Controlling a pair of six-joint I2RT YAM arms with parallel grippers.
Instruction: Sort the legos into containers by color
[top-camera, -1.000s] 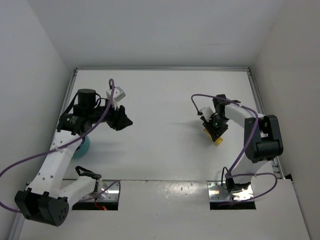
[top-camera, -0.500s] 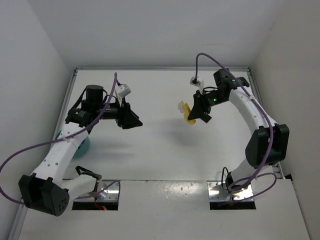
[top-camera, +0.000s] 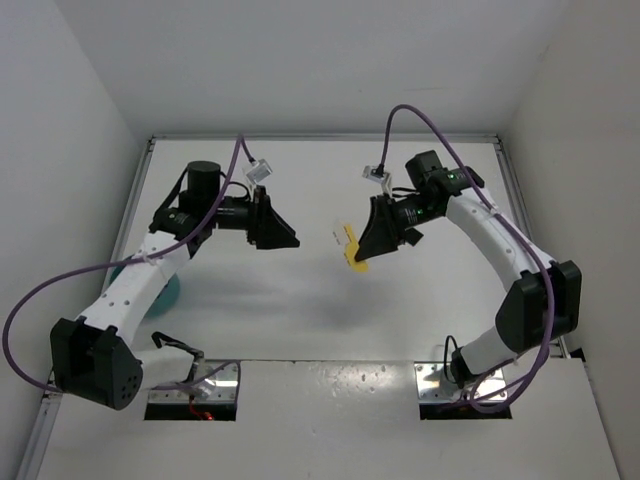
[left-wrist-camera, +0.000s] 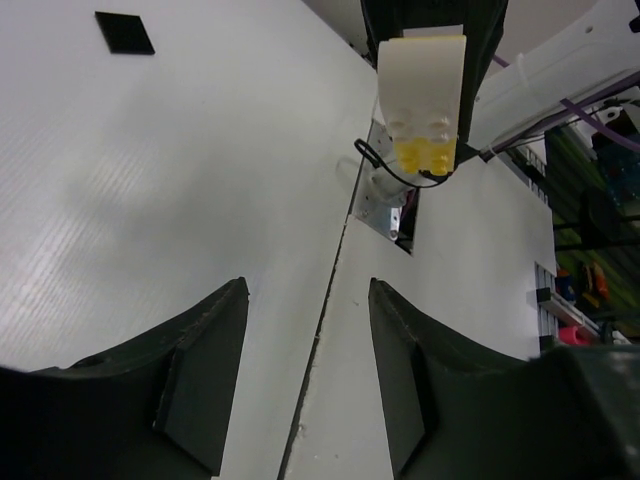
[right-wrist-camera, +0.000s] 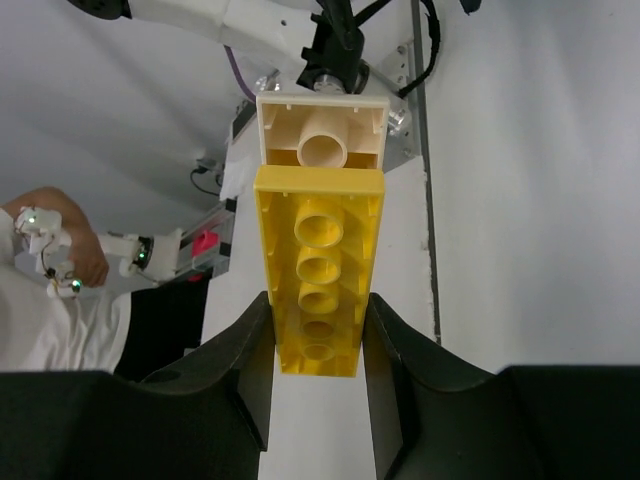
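Right gripper (top-camera: 364, 249) has swung nearer the bowl (top-camera: 171, 293), clenched on the yellow brick (top-camera: 351, 250); left gripper (top-camera: 290, 241), beyond the bowl, gapes empty.

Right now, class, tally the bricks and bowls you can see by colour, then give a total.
yellow brick: 1
cream brick: 1
teal bowl: 1
Total: 3

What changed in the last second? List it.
The right gripper, shut on the yellow brick, carried it from the right side toward the centre. The left gripper, open, swung right to face it. The teal bowl stayed put.
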